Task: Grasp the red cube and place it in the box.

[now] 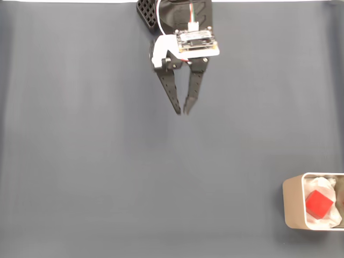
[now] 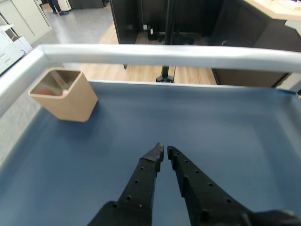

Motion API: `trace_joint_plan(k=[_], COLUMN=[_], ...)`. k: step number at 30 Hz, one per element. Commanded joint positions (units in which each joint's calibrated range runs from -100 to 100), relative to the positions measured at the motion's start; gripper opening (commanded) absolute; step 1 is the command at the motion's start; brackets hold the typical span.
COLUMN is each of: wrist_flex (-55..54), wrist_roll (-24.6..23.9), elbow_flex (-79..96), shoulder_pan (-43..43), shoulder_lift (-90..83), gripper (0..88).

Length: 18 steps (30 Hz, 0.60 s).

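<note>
The red cube lies inside the box on white lumpy padding, at the lower right corner of the fixed view. In the wrist view the beige box stands at the far left of the mat, with a hint of red at its rim. My gripper hangs at the top centre of the fixed view, far from the box. Its black fingers meet almost tip to tip with nothing between them. In the wrist view the gripper points across bare mat, with the box well to its left.
A dark grey-blue mat covers the table. In the wrist view a silver rail runs along the far edge and down the left side. Beyond it are a wooden floor and dark furniture.
</note>
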Motion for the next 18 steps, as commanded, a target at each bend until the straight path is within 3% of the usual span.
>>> trace_joint_plan(k=[1,10,18], wrist_flex=[5.3,27.2,35.4], wrist_roll=[-0.5,-2.5,-2.7], elbow_flex=[15.0,28.6,31.3], shoulder_pan=[0.7,0.9,1.8], shoulder_lift=[-15.8,-30.9,-31.1], gripper=[0.0,0.0,0.0])
